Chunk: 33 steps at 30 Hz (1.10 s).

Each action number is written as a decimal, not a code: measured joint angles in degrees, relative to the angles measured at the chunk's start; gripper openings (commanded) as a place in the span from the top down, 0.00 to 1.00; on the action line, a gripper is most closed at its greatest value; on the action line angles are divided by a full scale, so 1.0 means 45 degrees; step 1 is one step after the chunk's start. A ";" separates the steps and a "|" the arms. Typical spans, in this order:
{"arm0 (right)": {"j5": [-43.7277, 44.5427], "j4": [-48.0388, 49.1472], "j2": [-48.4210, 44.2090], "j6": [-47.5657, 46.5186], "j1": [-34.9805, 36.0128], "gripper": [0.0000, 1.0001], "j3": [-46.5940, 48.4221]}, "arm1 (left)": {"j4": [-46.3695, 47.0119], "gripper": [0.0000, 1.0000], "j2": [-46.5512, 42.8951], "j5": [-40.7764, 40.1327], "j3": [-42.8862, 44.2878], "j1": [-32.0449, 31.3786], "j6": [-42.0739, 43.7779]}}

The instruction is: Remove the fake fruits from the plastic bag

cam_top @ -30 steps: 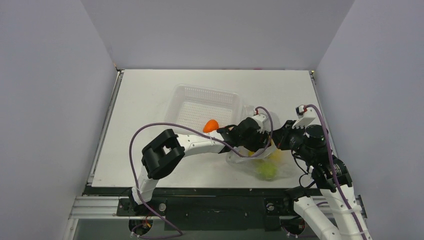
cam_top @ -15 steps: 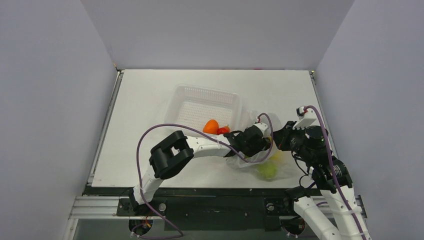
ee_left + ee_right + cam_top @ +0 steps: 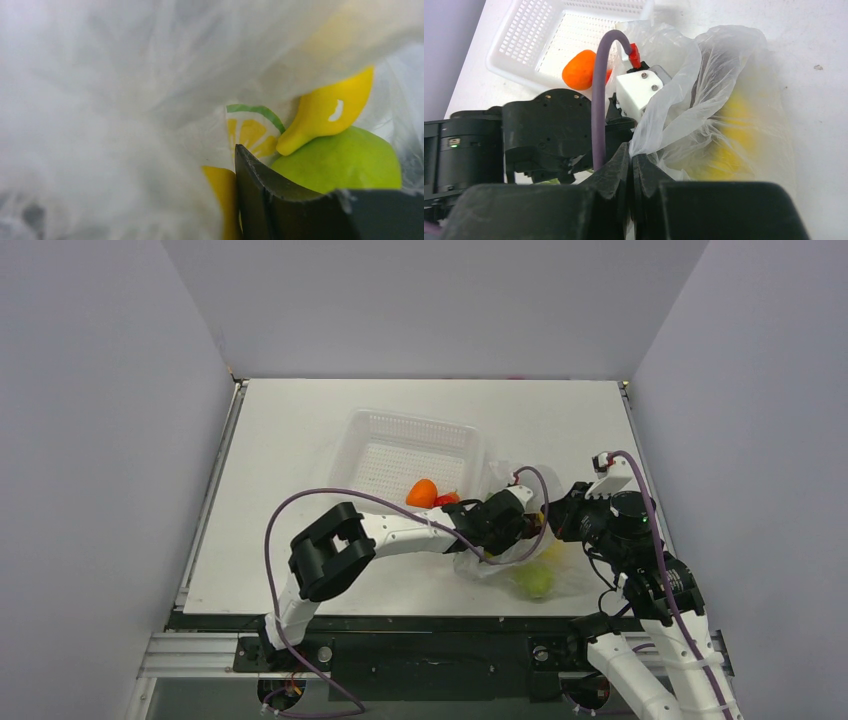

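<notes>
Right wrist: right hand (image 3: 631, 156) pinches plastic bag (image 3: 689, 85) rim; left hand (image 3: 514, 533) buried inside, spread unclear.

We see a clear crinkly plastic bag (image 3: 724, 65) in the jaws of the right gripper (image 3: 630, 165); inside, a yellow plastic banana (image 3: 330, 112) touches a green plastic pear (image 3: 340, 160).
</notes>
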 measured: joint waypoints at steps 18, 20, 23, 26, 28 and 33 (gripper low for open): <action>-0.0287 0.0155 0.0267 0.0058 0.0000 1.00 0.0000 | -0.0112 1.00 -0.3128 0.0952 -0.0806 0.0107 -0.0165; -0.0291 0.0155 0.0267 0.0063 0.0000 1.00 0.0000 | 0.0073 1.00 -0.3619 0.1146 -0.1112 0.0262 -0.0325; -0.0287 0.0175 0.0267 0.0063 0.0000 1.00 0.0000 | 0.0350 1.00 -0.4702 0.1457 -0.1778 0.0763 -0.0675; -0.0287 0.0194 0.0267 0.0063 0.0000 1.00 -0.0010 | 0.1117 1.00 -0.6042 0.1982 -0.2696 0.1608 -0.1127; -0.0282 0.0194 0.0267 0.0058 0.0000 1.00 -0.0029 | 0.1671 1.00 -0.6829 0.2317 -0.3259 0.2244 -0.1447; -0.0282 0.0199 0.0296 0.0053 0.0010 1.00 -0.0107 | 0.2560 1.00 -0.8471 0.2982 -0.4687 0.4167 -0.2059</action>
